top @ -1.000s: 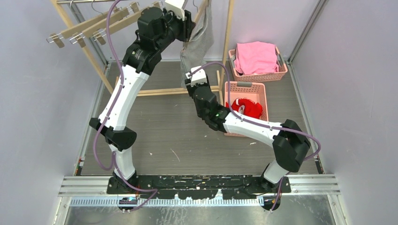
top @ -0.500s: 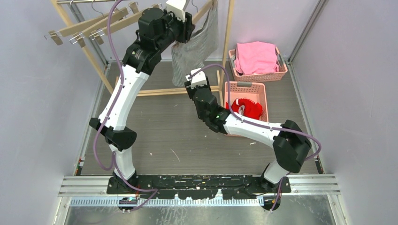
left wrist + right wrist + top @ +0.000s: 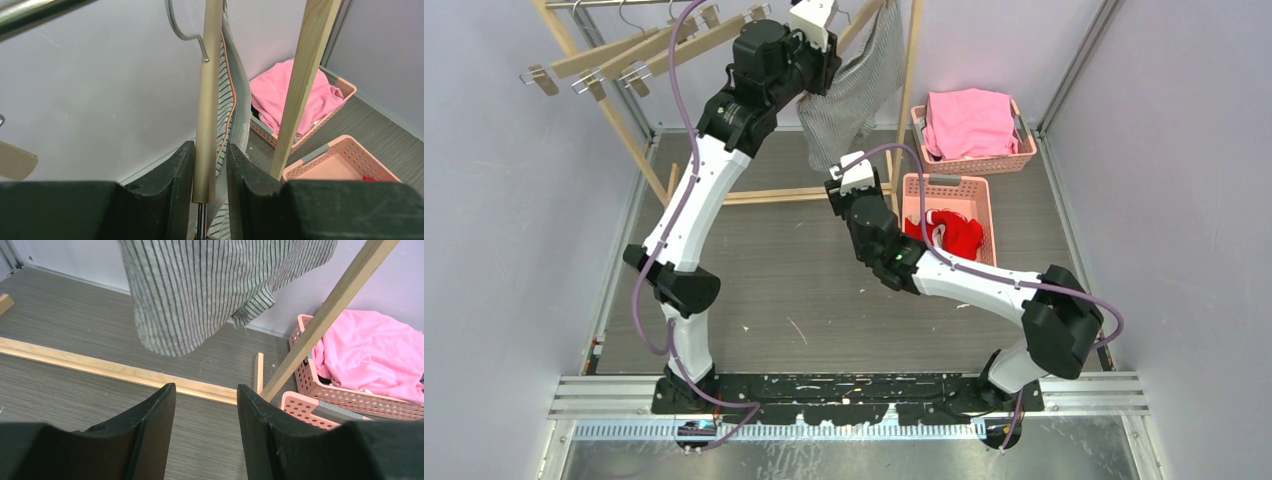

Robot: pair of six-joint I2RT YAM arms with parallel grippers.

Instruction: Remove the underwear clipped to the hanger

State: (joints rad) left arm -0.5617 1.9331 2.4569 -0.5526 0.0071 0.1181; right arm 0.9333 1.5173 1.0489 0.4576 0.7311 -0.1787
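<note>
Moved: the left fingers [image 3: 177, 195] and the hanger [image 3: 207, 100] are being held slightly lower than half a second ago, and the striped underwear [image 3: 856, 88] is being swung rightward.
Left fingers: being kept clenched on the hanger's wooden bar, with the striped cloth just beside it.
Right fingers [image 3: 150, 440]: being held released, nothing between them, below the striped hem and apart from it.
Striped underwear: being hung from the hanger, above the table [image 3: 774, 270].
Red underwear [image 3: 949, 232]: being held in the near basket [image 3: 949, 184].
Pink cloth [image 3: 969, 120]: being held in the far basket [image 3: 979, 163].
</note>
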